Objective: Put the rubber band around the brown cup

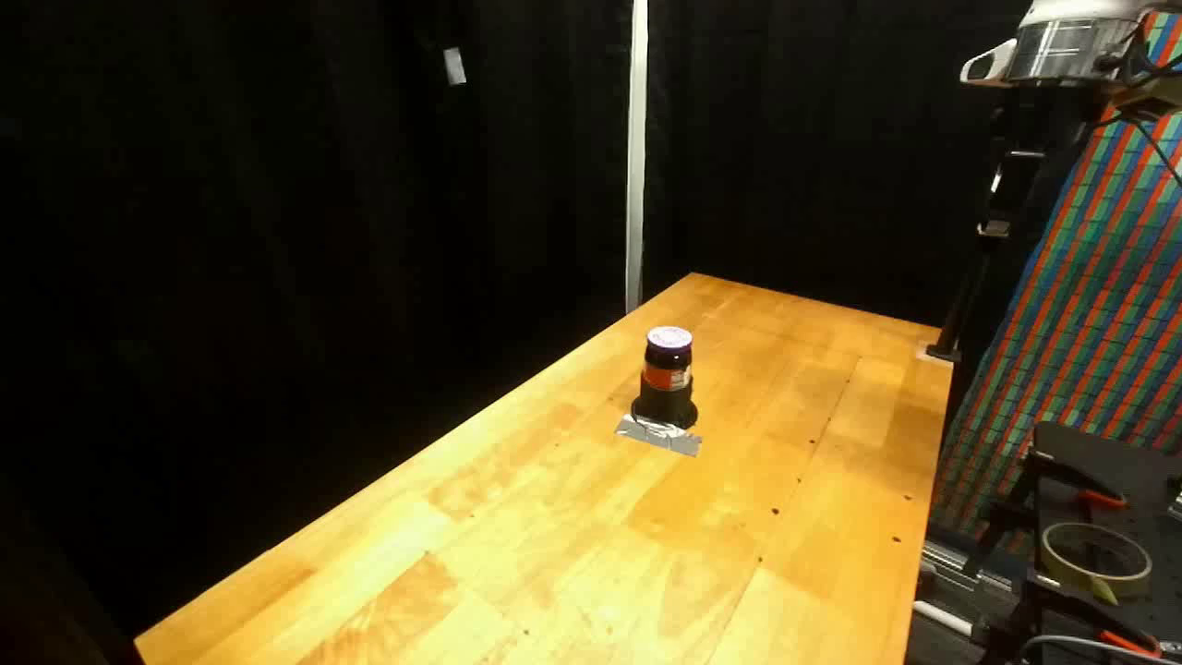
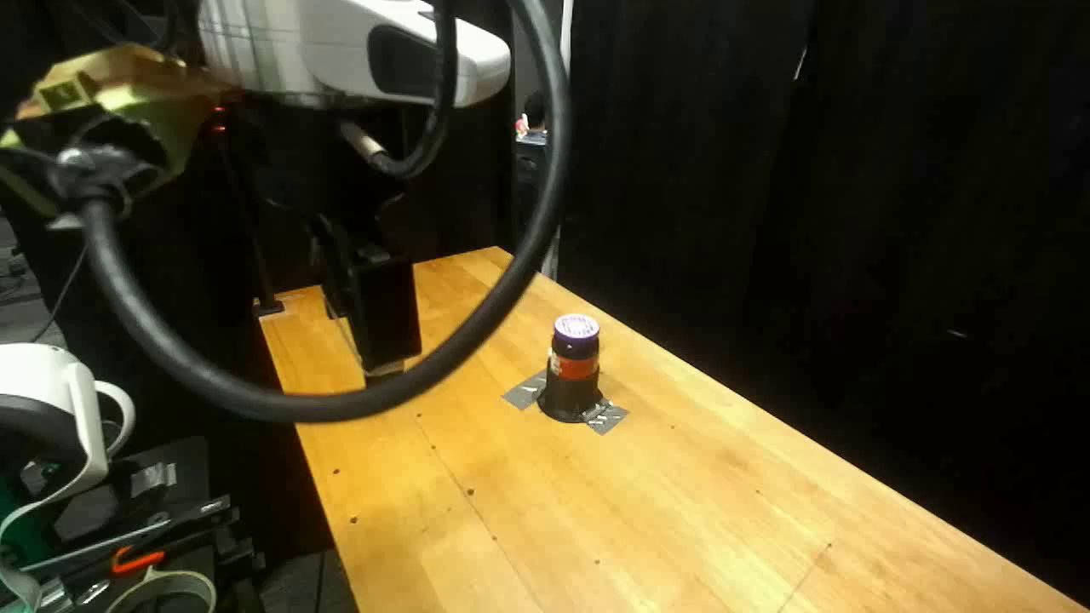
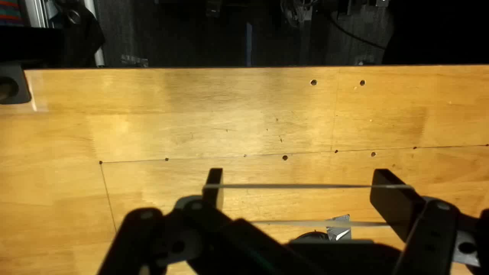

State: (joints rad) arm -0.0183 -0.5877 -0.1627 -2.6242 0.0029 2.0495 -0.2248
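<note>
Pale rubber band (image 3: 290,186) nearest, taut in thin loop round my gripper (image 3: 298,178), jaws wide apart: I judge loading done. Remaining: lower loop over brown cup (image 1: 667,374), glossy, cylindrical, orange-striped, no band seen on it. Cup stands upright on or in black flanged base (image 2: 570,398), can't tell which; crinkled silver tape (image 2: 607,418) at foot, toward long edge of block-jointed wooden tabletop (image 1: 739,536) farther from gripper. Beyond edge, matte black curtain (image 1: 277,185).
</note>
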